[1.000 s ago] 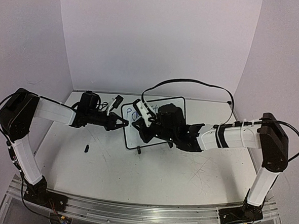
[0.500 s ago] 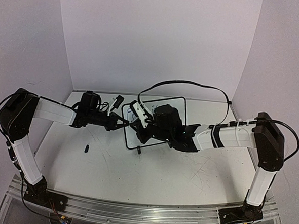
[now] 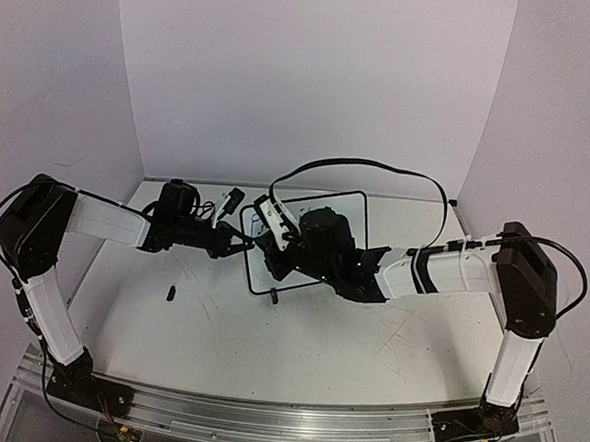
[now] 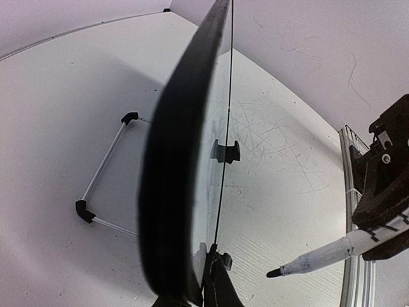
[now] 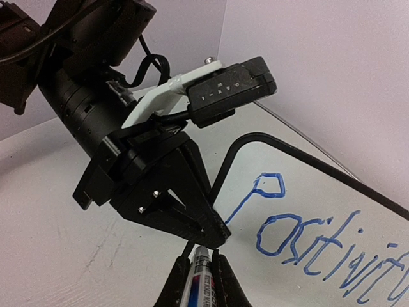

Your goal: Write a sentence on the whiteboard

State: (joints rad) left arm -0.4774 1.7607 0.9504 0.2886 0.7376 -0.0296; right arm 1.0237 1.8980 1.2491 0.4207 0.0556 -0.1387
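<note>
The right tool (image 5: 200, 257) pinches a marker (image 5: 200, 281), its tip just off the whiteboard (image 5: 332, 211). The left tool (image 5: 214, 231) is clamped on the board's left frame as it stands mid-worktop (image 3: 298, 341). The sentence (image 5: 319, 249) reads "Positivit". The right arm (image 3: 442, 272), now further left, masks the overhead view.

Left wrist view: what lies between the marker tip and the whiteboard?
Only bare, scratched table; the marker tip hangs apart from the whiteboard. The left wrist view shows it.
</note>
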